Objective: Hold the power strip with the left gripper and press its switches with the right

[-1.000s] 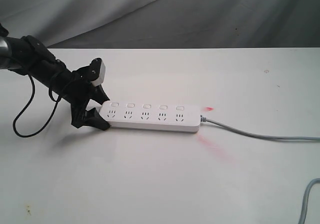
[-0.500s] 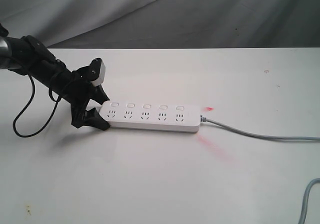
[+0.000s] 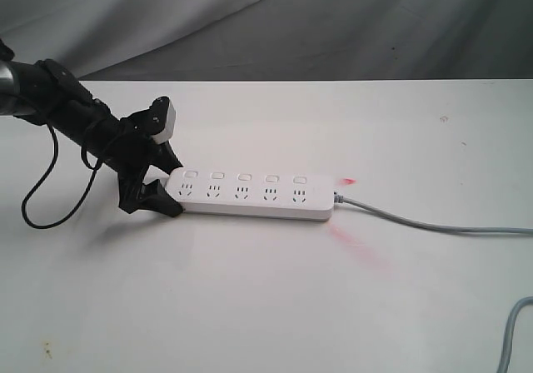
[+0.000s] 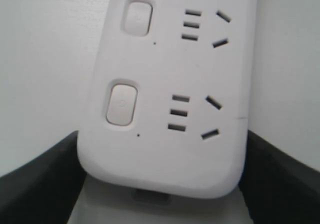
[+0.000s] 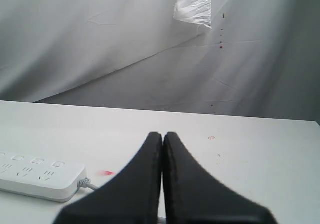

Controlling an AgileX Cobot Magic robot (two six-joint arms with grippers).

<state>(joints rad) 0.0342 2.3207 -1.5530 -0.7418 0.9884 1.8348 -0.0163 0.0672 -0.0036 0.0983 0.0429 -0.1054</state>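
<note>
The long white power strip (image 3: 250,196) lies flat on the white table, its grey cord (image 3: 433,226) running off to the right. A row of white switches (image 3: 244,176) sits above its sockets. My left gripper (image 3: 170,186) clamps the strip's left end. In the left wrist view its black fingers (image 4: 40,181) press both sides of the rounded end (image 4: 165,154), with two switches (image 4: 121,104) showing. My right gripper (image 5: 163,135) is shut on nothing, off the exterior view. It hovers right of the strip (image 5: 40,181), well apart from it.
A black cable loop (image 3: 42,194) hangs from the left arm onto the table. Red light patches (image 3: 358,250) lie by the strip's cord end. Another grey cable (image 3: 510,344) enters at the near right corner. Grey cloth (image 3: 333,23) backs the table.
</note>
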